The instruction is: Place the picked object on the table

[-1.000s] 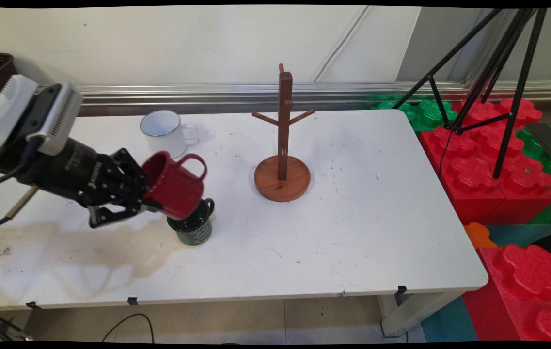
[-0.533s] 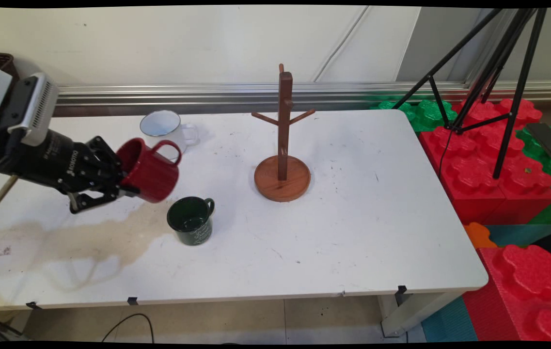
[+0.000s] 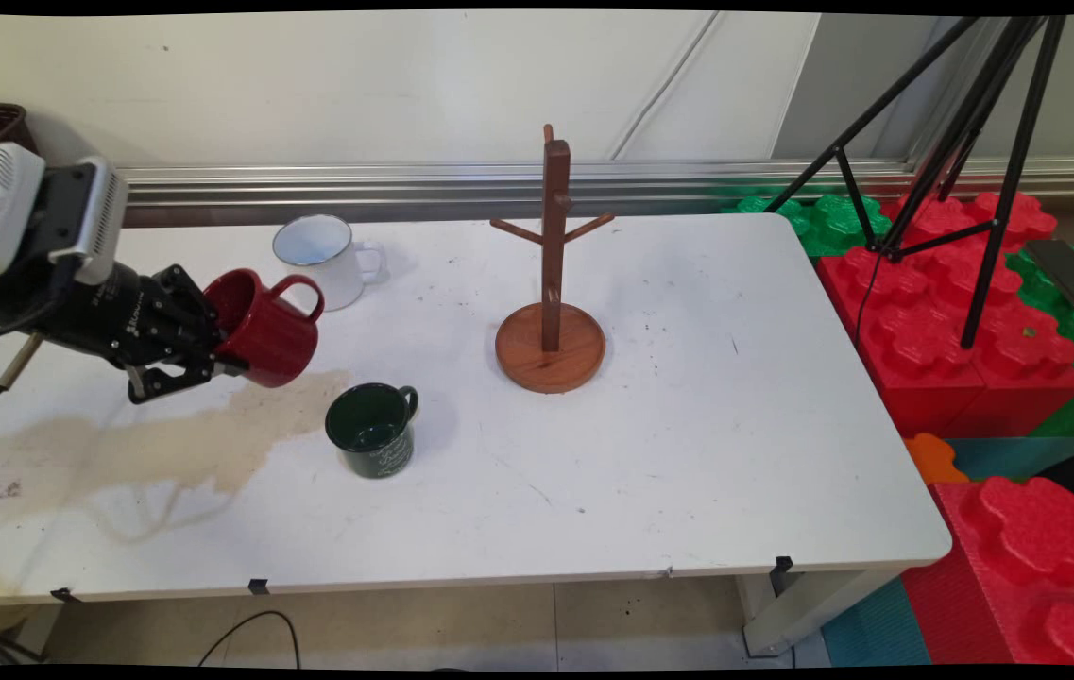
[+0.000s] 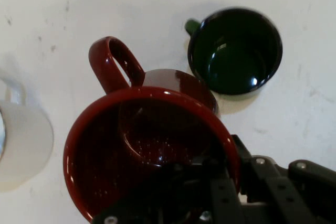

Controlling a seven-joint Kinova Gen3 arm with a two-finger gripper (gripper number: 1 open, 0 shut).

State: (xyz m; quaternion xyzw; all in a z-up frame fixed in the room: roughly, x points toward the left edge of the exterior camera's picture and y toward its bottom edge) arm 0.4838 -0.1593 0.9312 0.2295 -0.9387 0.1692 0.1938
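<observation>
My gripper (image 3: 220,349) is shut on the rim of a red mug (image 3: 264,327), held tilted above the table's left side with its handle up. In the hand view the red mug (image 4: 147,150) fills the lower middle, one finger inside it and one outside. A dark green mug (image 3: 372,430) stands upright on the table to the lower right of the red one, apart from it; the green mug (image 4: 235,51) is empty. A white enamel mug (image 3: 321,257) stands just behind the red mug, and shows as a white mug (image 4: 23,142) at the left edge.
A wooden mug tree (image 3: 552,283) stands at the table's middle. The arm's brownish shadow spreads over the table's left front. Red and green foam blocks (image 3: 971,331) and a black tripod (image 3: 952,142) stand off the table's right side.
The gripper has carried the red mug left and back, away from above the green mug, which now stands uncovered. The arm's shadow on the table has shifted with the arm.
</observation>
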